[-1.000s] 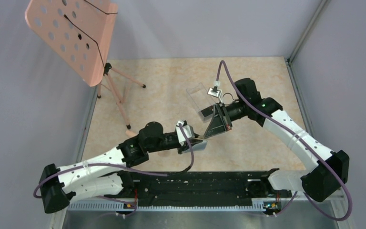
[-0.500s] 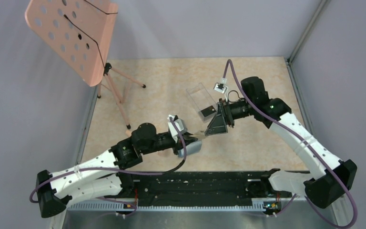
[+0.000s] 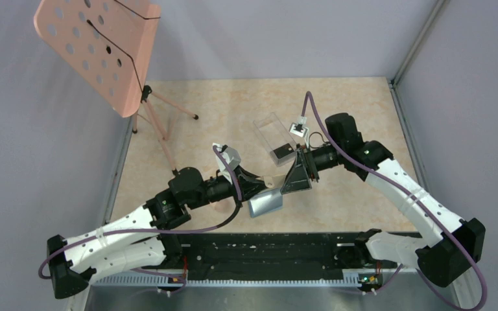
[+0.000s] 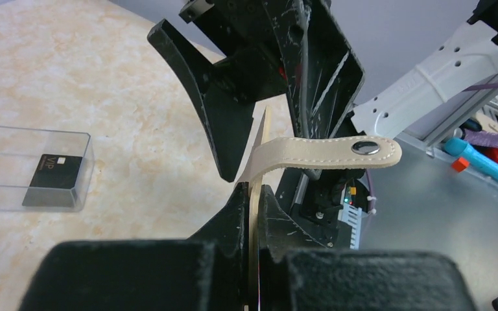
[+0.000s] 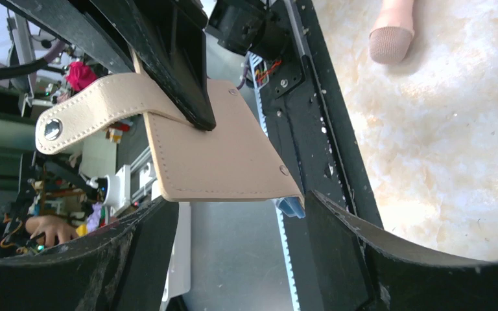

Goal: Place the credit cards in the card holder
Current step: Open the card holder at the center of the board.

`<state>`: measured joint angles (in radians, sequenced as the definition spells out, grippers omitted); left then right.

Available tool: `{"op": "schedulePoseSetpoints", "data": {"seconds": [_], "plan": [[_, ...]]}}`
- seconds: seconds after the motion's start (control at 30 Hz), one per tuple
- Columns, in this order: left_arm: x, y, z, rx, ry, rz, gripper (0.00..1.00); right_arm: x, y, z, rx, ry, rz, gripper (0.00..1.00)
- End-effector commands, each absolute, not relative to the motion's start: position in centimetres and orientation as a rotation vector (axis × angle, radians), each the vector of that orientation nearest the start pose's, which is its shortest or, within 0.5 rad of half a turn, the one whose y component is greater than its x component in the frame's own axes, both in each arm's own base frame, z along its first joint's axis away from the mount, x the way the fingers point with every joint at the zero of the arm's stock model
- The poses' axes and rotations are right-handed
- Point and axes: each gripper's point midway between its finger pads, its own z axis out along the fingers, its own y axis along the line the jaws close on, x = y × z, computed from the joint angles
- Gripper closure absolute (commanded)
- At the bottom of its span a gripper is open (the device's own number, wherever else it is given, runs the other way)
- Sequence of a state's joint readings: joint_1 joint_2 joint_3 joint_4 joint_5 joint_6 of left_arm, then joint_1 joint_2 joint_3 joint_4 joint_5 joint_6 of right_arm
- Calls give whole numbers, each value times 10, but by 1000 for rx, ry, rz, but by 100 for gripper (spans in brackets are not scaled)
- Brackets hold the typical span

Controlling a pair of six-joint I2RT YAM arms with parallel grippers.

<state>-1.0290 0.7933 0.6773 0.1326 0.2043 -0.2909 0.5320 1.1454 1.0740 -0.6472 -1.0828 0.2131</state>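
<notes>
Desk: Card holder (image 3: 264, 202), where do you have it?

Operator: I have it up in the air over the near half of the table (image 3: 233, 110), about midway along, between my two arms. From above I see its blue-grey face. My right wrist camera shows the tan face (image 5: 220, 155).

Desk: Which side is gripping it?

Operator: The left gripper (image 3: 260, 188) is clamped on it. On my left wrist camera the card holder (image 4: 257, 168) stands edge-on, rising straight out from between the fingers (image 4: 230, 220), which press on both of its faces. Its strap (image 4: 324, 150), with a metal snap at the tip, curls off to one side and hangs loose.

Desk: And your right?

Operator: The right gripper (image 3: 296, 176) has its fingers spread wide, one on each side of the holder's free end. That edge sits between the fingertips. I cannot tell whether either one touches it.

Desk: Cards?

Operator: I can make out one black credit card (image 3: 282, 154). It lies flat inside the clear box (image 3: 269, 133), at the end nearer the arms. The box rests on the table just beyond the right gripper, apart from the card holder. A pink music stand (image 3: 97, 45) stands at the far left corner.
</notes>
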Motion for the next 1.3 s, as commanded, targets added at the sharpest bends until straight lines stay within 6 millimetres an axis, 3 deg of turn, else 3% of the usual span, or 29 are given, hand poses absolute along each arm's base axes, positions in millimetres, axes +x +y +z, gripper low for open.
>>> {"op": "schedulePoseSetpoints", "data": {"seconds": [0.0, 0.1, 0.27, 0.33, 0.43, 0.53, 0.6, 0.63, 0.67, 0.7, 0.73, 0.87, 0.93, 1.13, 1.27], "plan": [[127, -308, 331, 685, 1423, -1272, 100, 126, 269, 284, -987, 1995, 1673, 33], [121, -312, 329, 715, 1416, -1307, 100, 128, 272, 288, -969, 1967, 1687, 43], [118, -314, 328, 714, 1422, -1338, 100, 130, 273, 291, -971, 1951, 1686, 43], [118, -314, 328, 709, 1424, -1343, 100, 128, 274, 293, -978, 1942, 1704, 48], [119, -316, 327, 705, 1429, -1345, 100, 125, 276, 296, -984, 1926, 1734, 67], [121, -315, 324, 699, 1436, -1340, 100, 124, 277, 299, -976, 1913, 1751, 100], [123, -314, 323, 688, 1440, -1329, 100, 125, 277, 299, -963, 1911, 1753, 100], [125, -313, 323, 674, 1445, -1317, 89, 126, 278, 297, -949, 1921, 1745, 100], [129, -311, 321, 656, 1454, -1297, 64, 128, 278, 295, -928, 1936, 1730, 100], [135, -308, 320, 623, 1470, -1266, 19, 131, 277, 292, -904, 1956, 1717, 100], [144, -304, 316, 569, 1503, -1224, 4, 135, 277, 289, -876, 1973, 1703, 100], [169, -278, 297, 415, 1621, -1051, 1, 151, 269, 282, -770, 2013, 1649, 100], [177, -264, 278, 361, 1708, -954, 1, 159, 263, 280, -724, 2023, 1620, 100], [187, -231, 225, 173, 1948, -765, 1, 171, 248, 272, -646, 2060, 1596, 100], [184, -225, 195, 123, 2081, -685, 1, 171, 247, 274, -647, 2056, 1605, 100]]}}
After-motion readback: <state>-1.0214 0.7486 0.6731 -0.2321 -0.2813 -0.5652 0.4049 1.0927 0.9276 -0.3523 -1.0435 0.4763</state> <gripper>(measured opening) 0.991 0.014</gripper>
